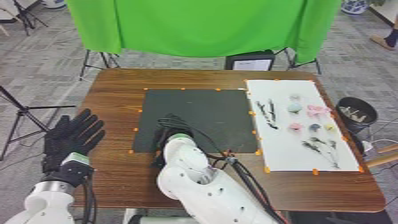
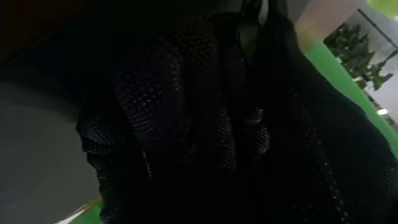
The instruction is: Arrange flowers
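The left hand (image 1: 74, 136) is open, its fingers straight and spread, at the left edge of the brown table (image 1: 112, 107). The right hand (image 1: 169, 131) is over the lower left part of the dark mat (image 1: 226, 107); it is nearly closed, but I cannot tell whether it is gripping something. The small flower heads (image 1: 317, 110), in pink, yellow, pale green and a darker tone, lie apart from one another on the white sheet (image 1: 275, 155), to the right of the mat. Dark stems (image 1: 273, 114) lie toward the sheet's left edge, and branching sprigs (image 1: 329, 152) lie nearer the robot, below the flower heads
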Controlling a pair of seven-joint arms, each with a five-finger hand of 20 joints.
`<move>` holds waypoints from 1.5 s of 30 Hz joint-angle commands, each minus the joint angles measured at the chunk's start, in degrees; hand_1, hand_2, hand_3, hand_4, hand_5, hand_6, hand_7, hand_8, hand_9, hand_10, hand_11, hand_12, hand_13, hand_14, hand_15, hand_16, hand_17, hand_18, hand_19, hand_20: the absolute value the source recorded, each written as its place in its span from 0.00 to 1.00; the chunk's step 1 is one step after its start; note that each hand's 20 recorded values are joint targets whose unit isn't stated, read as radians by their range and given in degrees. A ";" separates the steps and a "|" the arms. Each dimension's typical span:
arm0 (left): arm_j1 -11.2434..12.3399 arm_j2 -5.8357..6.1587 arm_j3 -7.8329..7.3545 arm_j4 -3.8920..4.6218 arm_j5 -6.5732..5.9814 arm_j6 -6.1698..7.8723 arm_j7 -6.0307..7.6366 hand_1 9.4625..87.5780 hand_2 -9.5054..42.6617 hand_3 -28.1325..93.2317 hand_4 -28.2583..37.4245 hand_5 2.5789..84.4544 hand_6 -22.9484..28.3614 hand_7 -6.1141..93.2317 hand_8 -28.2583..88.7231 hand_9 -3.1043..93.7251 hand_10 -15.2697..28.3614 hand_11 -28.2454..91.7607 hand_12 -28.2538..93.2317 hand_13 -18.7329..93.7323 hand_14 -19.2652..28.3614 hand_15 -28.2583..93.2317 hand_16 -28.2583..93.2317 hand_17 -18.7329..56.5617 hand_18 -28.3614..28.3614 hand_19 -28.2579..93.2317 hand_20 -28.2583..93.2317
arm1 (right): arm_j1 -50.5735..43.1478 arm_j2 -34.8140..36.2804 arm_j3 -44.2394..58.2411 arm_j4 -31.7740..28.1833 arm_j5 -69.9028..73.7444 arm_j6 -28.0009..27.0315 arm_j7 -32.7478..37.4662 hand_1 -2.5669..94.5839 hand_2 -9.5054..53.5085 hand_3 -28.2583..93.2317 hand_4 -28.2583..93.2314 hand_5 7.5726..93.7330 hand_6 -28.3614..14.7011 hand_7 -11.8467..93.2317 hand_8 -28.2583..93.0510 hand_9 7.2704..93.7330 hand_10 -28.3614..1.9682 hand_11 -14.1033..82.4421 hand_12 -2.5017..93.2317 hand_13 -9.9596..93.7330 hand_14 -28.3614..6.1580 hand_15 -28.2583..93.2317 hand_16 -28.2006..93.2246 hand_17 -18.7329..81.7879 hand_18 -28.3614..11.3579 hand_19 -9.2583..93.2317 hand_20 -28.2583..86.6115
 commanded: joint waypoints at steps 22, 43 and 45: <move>2.40 -0.98 -2.95 -0.37 0.22 -0.01 1.79 0.21 0.39 0.85 0.00 0.54 0.66 0.17 0.18 0.42 0.74 0.39 0.33 0.40 0.76 0.51 0.18 0.17 0.78 0.55 0.31 | 1.72 5.36 -0.20 -8.12 3.31 0.51 0.35 0.37 0.00 0.84 0.00 0.74 0.53 0.39 0.15 0.90 0.42 0.45 0.30 0.86 0.44 0.66 0.51 0.65 0.04 0.97 0.47; 8.87 -0.11 -9.28 -4.34 4.78 -0.53 6.43 0.21 0.41 0.85 0.01 0.54 0.66 0.17 0.18 0.42 0.74 0.39 0.33 0.40 0.76 0.51 0.18 0.17 0.79 0.55 0.31 | -24.38 46.25 40.42 -37.27 -4.54 -0.38 -0.77 0.39 0.00 0.87 0.00 0.60 0.43 0.28 0.16 0.61 0.24 0.32 0.22 0.71 0.34 0.71 0.47 0.56 0.03 0.96 0.52; 8.90 -0.26 -9.32 -4.37 4.65 -0.55 6.73 0.21 0.41 0.85 0.01 0.54 0.66 0.17 0.18 0.42 0.74 0.39 0.33 0.40 0.76 0.51 0.18 0.17 0.79 0.55 0.31 | -29.72 47.55 45.56 -38.51 -3.85 -3.75 0.30 0.39 0.00 0.87 0.00 0.60 0.42 0.27 0.17 0.60 0.23 0.30 0.21 0.70 0.33 0.71 0.46 0.56 0.03 0.96 0.52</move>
